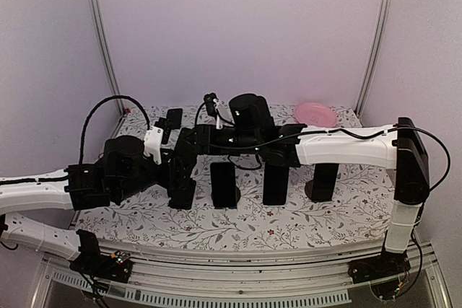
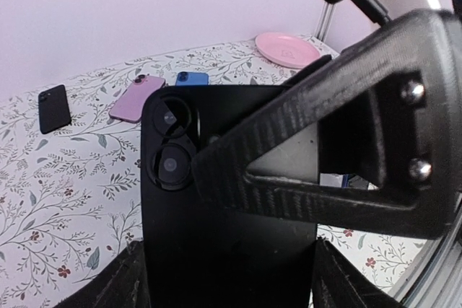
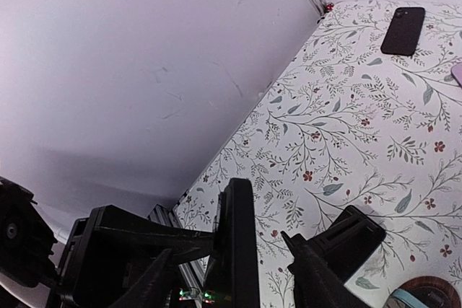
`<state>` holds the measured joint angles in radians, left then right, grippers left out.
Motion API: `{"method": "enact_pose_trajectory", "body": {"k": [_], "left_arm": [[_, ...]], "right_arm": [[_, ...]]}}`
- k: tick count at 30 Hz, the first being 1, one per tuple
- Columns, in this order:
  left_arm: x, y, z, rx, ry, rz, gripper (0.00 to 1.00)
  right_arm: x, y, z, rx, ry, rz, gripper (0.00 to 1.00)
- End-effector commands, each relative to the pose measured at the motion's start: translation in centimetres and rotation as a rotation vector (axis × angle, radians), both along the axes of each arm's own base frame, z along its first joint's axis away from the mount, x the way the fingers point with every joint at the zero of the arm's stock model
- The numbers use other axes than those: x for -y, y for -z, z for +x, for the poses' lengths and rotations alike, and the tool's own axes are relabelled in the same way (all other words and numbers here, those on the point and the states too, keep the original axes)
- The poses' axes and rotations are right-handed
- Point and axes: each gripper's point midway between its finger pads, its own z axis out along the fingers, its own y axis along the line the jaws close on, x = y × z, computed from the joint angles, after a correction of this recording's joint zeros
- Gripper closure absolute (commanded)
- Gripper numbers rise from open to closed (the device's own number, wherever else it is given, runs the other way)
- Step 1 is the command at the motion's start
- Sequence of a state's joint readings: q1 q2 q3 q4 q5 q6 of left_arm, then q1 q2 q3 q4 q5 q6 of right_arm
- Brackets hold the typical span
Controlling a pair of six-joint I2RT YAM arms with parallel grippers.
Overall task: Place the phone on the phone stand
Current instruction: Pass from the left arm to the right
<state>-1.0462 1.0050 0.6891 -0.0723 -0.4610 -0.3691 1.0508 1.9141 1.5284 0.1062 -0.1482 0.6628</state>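
Note:
A black phone is held upright, its back and camera lenses toward the left wrist camera. My left gripper is shut on its two long edges. In the top view the arms meet left of centre, with the left gripper and right gripper both at the phone. The right wrist view shows the phone edge-on between the fingers of my right gripper, which stands open with a small gap on each side. Several black upright phone stands stand in a row mid-table.
A spare black phone, a pink phone and a blue phone lie flat at the back of the floral table. A pink plate sits at the back right. A stand with a wooden base is near the right gripper.

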Motion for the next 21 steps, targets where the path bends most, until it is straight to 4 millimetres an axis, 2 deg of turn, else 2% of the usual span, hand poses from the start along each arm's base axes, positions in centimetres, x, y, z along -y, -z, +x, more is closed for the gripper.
{"method": "enact_pose_trajectory", "body": {"k": [1,5,6,8,10,12,16,21], "left_arm": [[0.9,-3.6,0.0,0.076,0.001,-0.082,0.37],[0.9,-3.4,-0.1,0.077,0.002,-0.080,0.36],[0.8,-3.3,-0.2,0.077,0.001,-0.078,0.35],[0.7,-3.1,-0.2,0.074,-0.003,-0.078,0.27],[0.5,-2.8,-0.3,0.069,-0.010,-0.079,0.13],[0.4,-2.7,-0.4,0.070,-0.012,-0.082,0.05],[0.4,-2.9,-1.5,0.131,-0.002,-0.059,0.03],[1.1,-4.2,-4.4,0.307,0.014,0.004,0.04]], "right_arm": [[0.5,-2.3,-0.5,0.003,-0.017,0.069,0.58],[1.0,-2.7,-0.8,0.010,-0.016,0.076,0.95],[1.0,-2.8,-0.9,0.011,-0.019,0.078,0.97],[1.2,-2.9,-1.1,0.014,-0.026,0.082,0.98],[1.4,-3.1,-1.3,0.018,-0.034,0.087,0.98],[1.7,-3.9,-1.6,0.024,-0.038,0.104,0.98],[2.6,-5.3,-2.2,0.043,-0.026,0.135,0.98],[3.9,-7.6,-2.9,0.071,0.022,0.171,0.98]]}}
